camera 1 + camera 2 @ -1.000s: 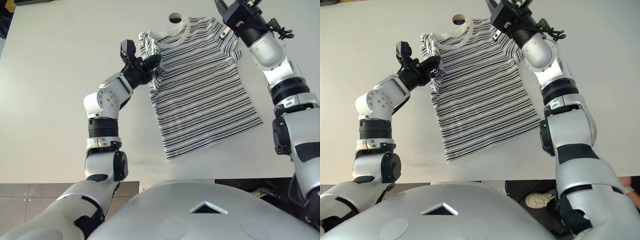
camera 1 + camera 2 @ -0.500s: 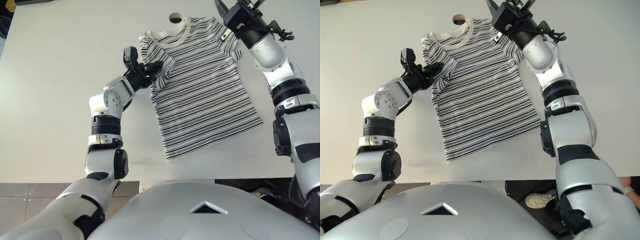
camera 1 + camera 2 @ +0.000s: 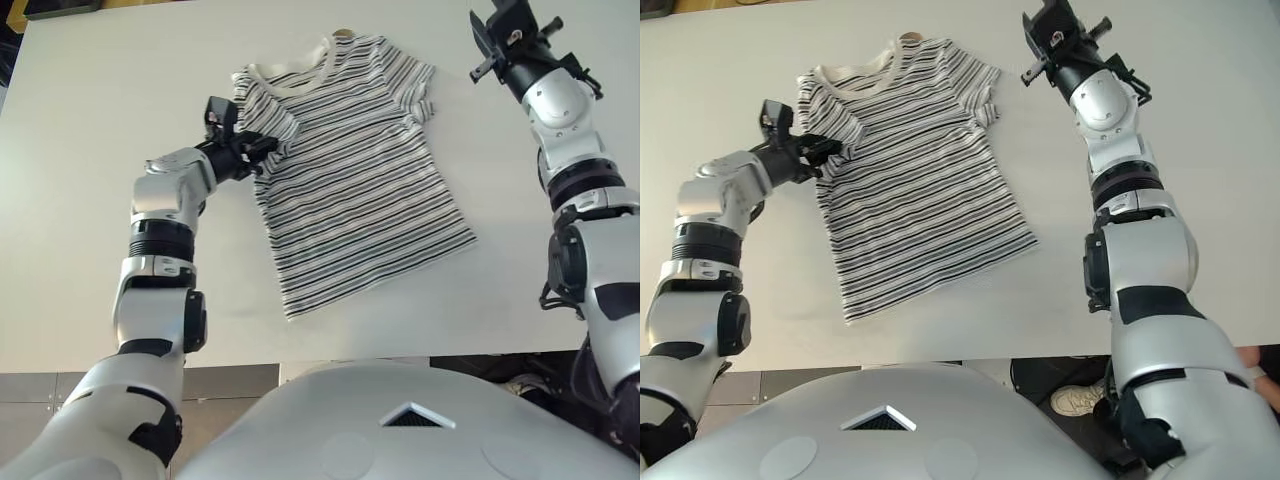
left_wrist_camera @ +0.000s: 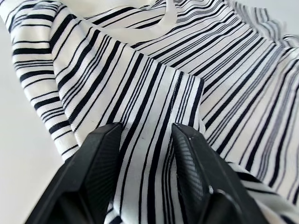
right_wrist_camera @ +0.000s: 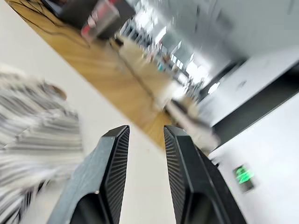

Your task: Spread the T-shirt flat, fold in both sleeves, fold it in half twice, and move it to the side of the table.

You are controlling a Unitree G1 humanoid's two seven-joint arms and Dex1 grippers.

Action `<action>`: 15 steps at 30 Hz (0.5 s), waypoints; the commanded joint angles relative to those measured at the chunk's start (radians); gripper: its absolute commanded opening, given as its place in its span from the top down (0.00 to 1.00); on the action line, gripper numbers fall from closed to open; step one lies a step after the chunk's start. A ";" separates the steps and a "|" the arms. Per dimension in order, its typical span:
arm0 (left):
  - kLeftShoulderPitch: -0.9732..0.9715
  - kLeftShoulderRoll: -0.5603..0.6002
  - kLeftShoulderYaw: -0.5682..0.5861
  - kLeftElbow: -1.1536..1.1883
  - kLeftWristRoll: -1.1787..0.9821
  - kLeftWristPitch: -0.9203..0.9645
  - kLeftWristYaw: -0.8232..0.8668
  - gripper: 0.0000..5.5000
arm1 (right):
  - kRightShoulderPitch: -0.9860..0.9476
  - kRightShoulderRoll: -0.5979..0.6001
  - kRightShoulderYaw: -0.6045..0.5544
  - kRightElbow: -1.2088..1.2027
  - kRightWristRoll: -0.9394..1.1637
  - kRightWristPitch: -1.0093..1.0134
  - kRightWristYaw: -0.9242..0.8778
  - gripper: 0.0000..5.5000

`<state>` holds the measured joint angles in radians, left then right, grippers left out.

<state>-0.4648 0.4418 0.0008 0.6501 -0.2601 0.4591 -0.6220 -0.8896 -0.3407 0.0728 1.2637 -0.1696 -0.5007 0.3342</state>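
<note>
T-shirt (image 3: 360, 180) flat, upper centre of bench (image 3: 90, 200). Right end effector (image 3: 490, 40) has left right sleeve, now upper right, fingers spread and empty. Left end effector (image 4: 147, 133) still at left sleeve (image 3: 262, 105) — fingers apart, cloth between them — sleeve folds just released.

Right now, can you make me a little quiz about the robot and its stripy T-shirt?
1. True or false: the T-shirt lies folded in half on the table.
2. Pick one: what is between the fingers of the right gripper? A, a sleeve. B, nothing. C, a cup.
3. Fill the gap: the left gripper is at one ____ of the T-shirt.

Key
1. False. It lies spread out.
2. B. Its fingers are apart, with nothing between them.
3. Sleeve, the one on the robot's left.
</note>
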 commanded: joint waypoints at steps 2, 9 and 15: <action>0.091 -0.007 -0.007 -0.093 -0.013 0.076 -0.049 0.64 | -0.037 0.064 -0.100 0.035 0.120 0.184 0.167 0.75; 0.082 0.029 0.135 -0.289 -0.119 0.090 -0.058 0.63 | -0.041 0.118 -0.184 0.066 0.195 0.432 0.243 0.63; 0.077 0.052 0.197 -0.318 -0.136 0.091 -0.047 0.63 | -0.038 0.149 -0.214 0.079 0.202 0.534 0.236 0.62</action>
<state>-0.3692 0.4817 0.1842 0.3498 -0.3886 0.5415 -0.6780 -0.9138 -0.2029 -0.1307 1.3347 0.0259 -0.0008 0.5784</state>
